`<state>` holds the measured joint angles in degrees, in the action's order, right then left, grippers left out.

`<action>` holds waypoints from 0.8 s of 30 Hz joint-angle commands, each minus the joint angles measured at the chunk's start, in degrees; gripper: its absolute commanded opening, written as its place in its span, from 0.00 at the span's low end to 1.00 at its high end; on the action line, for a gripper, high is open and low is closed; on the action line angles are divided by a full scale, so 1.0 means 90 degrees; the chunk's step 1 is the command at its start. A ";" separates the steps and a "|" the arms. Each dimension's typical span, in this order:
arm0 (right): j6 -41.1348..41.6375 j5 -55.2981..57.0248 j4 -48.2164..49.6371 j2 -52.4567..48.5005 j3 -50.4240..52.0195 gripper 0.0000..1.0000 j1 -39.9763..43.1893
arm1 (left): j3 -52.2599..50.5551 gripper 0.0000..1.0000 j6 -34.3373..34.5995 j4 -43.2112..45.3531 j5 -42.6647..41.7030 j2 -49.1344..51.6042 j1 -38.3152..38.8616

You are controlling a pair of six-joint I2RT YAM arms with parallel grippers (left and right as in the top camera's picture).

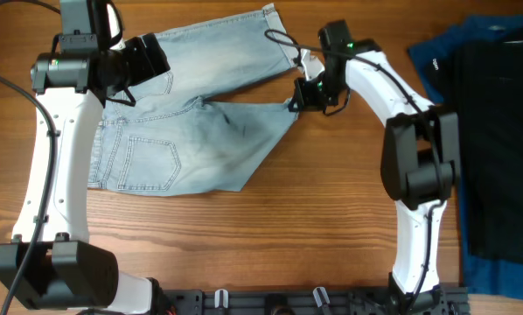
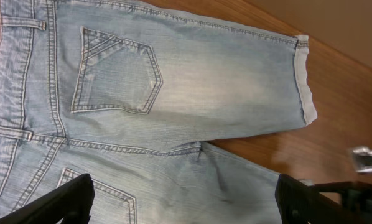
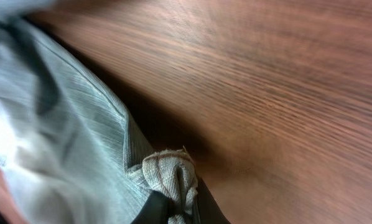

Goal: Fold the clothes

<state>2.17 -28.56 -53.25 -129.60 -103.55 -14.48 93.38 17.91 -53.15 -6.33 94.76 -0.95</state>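
The pale light-blue denim shorts lie back-side up on the wooden table, waistband at the left, one leg reaching to the far right with its cuffed hem. The nearer leg is lifted at its hem. My right gripper is shut on that bunched hem corner and holds it off the table. My left gripper hovers open and empty above the seat of the shorts; its fingers frame the crotch seam, with a stitched back pocket beyond.
A large black garment lies over a royal-blue garment at the table's right side. Bare wood table shows in front of the shorts. Black cables run near the right wrist.
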 commanded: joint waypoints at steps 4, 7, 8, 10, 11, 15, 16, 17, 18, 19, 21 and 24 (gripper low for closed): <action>0.0821 0.0857 0.0333 0.1307 -0.0442 0.04 -0.0109 | 0.0024 0.93 -0.0109 -0.0039 -0.0027 0.0019 0.0024; 0.0986 0.0947 0.0661 0.1132 -0.0435 0.04 -0.0294 | 0.0024 0.93 -0.0109 -0.0049 -0.0029 0.0019 0.0024; 0.1110 0.0964 0.0835 0.1030 -0.0435 0.05 -0.0389 | 0.0024 0.93 -0.0109 -0.0058 -0.0029 0.0019 0.0027; 0.1139 0.0957 0.1127 0.0867 -0.0435 0.12 -0.0559 | 0.0024 0.93 -0.0109 -0.0058 -0.0027 0.0019 0.0039; 0.1127 0.0935 0.1239 0.0792 -0.0435 0.23 -0.0651 | 0.0024 0.93 -0.0109 -0.0058 -0.0027 0.0019 0.0041; 0.0886 0.0976 0.1185 0.0726 -0.0435 0.51 -0.1056 | 0.0024 0.93 -0.0112 -0.0058 -0.0024 0.0029 0.0041; 0.0857 0.1042 0.1103 0.0726 -0.0435 0.56 -0.1112 | 0.0024 0.93 -0.0109 -0.0058 -0.0024 0.0032 0.0041; 0.0782 0.1103 0.0930 0.0726 -0.0435 0.63 -0.1163 | 0.0024 0.93 -0.0112 -0.0061 -0.0024 0.0044 0.0041; 0.0782 0.1134 0.0755 0.0726 -0.0435 0.69 -0.1163 | 0.0024 0.93 -0.0109 -0.0070 -0.0027 0.0056 0.0041; 0.0799 0.1134 0.0571 0.0726 -0.0435 0.72 -0.1139 | 0.0024 0.93 -0.0109 -0.0085 -0.0027 0.0068 0.0041; 0.0911 0.1192 0.0308 0.0733 -0.0435 0.73 -0.1047 | 0.0024 0.93 -0.0112 -0.0112 -0.0022 0.0090 0.0041; 0.0952 0.1217 -0.0015 0.0799 -0.0435 0.73 -0.0857 | 0.0022 0.93 -0.0131 -0.0117 0.0017 0.0097 0.0041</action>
<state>10.24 -19.40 -51.64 -122.39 -107.31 -24.77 93.38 17.91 -54.02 -6.31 94.87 -0.80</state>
